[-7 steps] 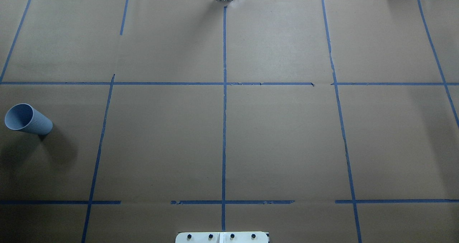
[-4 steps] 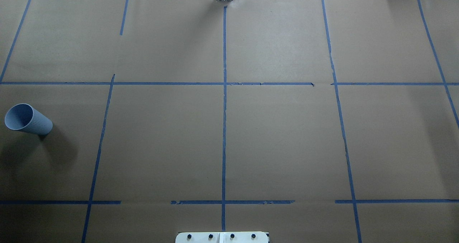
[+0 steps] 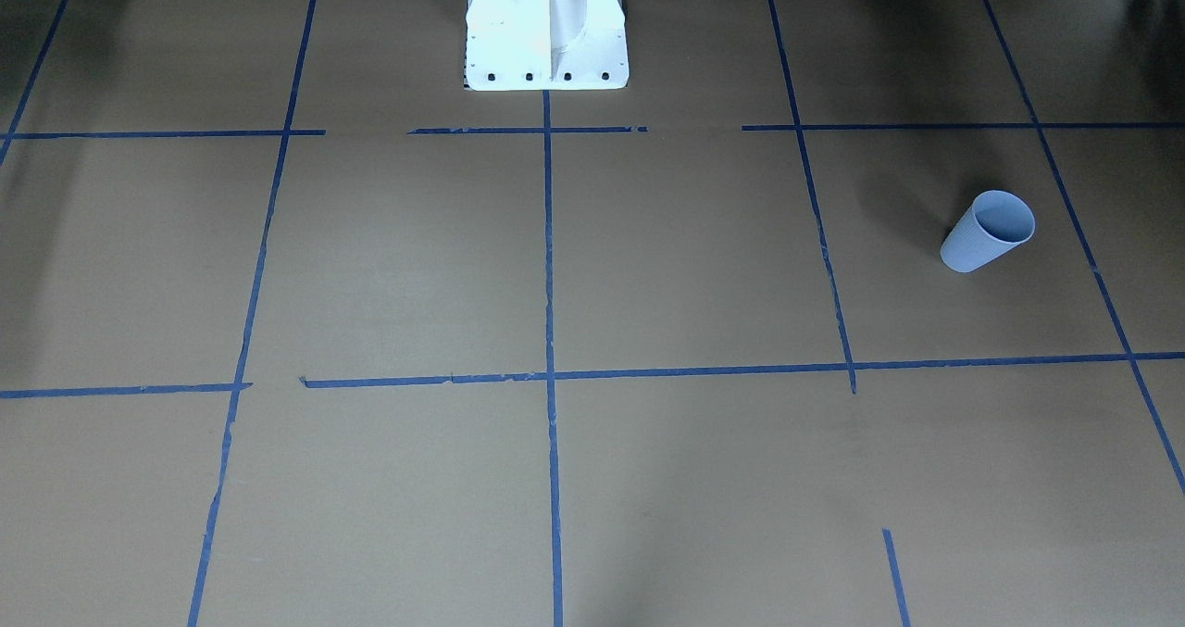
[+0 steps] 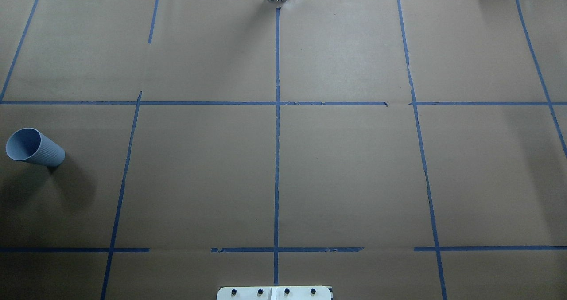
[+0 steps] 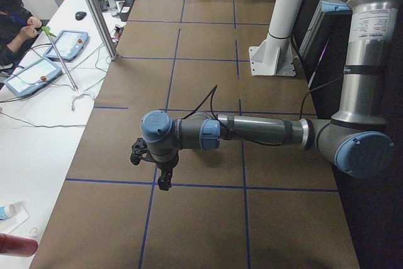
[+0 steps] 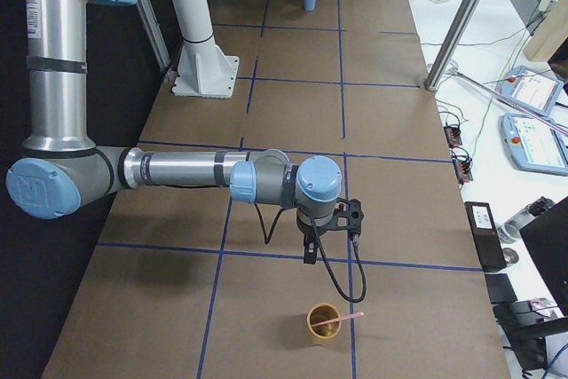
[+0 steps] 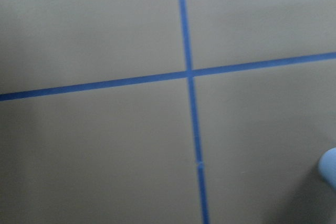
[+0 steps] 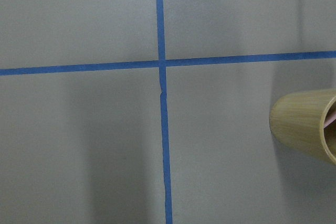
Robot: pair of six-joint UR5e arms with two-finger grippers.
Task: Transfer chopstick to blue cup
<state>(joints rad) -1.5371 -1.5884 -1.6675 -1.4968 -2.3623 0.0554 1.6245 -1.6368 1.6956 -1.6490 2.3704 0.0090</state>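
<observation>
Exterior right: thin pink chopstick (image 6: 349, 316)

The left arm (image 5: 258, 129) and right arm (image 6: 177, 169) are silver tubes with light-blue joint caps and loose black cables (image 6: 327, 274). A white pedestal (image 3: 546, 25) carries four black screws (image 3: 529, 77).

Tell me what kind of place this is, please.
Probably a robotics lab: a table papered brown with a blue tape grid, the robot's left arm and right arm, and teach pendants beside it.

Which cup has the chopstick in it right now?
The yellow cup: the pink chopstick leans over its rim. The blue cup looks empty.
</observation>
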